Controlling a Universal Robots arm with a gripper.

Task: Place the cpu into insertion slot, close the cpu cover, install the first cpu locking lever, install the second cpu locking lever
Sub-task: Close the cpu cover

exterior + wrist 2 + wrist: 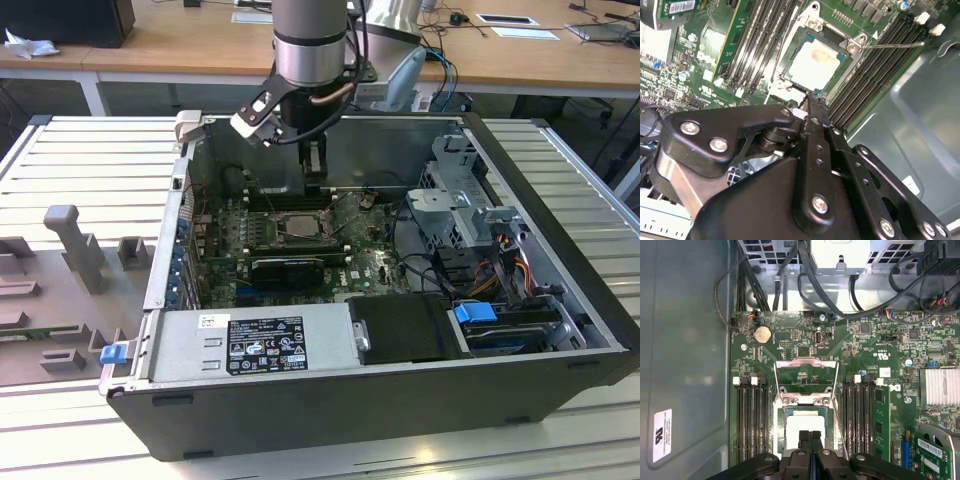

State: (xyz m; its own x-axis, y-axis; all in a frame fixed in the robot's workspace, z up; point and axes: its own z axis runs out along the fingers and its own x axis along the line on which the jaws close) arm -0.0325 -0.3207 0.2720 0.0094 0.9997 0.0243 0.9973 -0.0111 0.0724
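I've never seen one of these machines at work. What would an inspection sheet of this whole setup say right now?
Surface: slatted metal table bearing an open computer case.
Job's things: cpu lies in the insertion slot; cpu cover stands swung open; a thin wire locking lever looks unlatched.
Clutter: grey fixture blocks on the table at the exterior view's left.
Jaws: shut, nothing seen between them, tips just over the cpu's edge.
Cables: black bundles past the motherboard; coloured wires by the drive bays.
Surroundings: wooden desks with papers behind.
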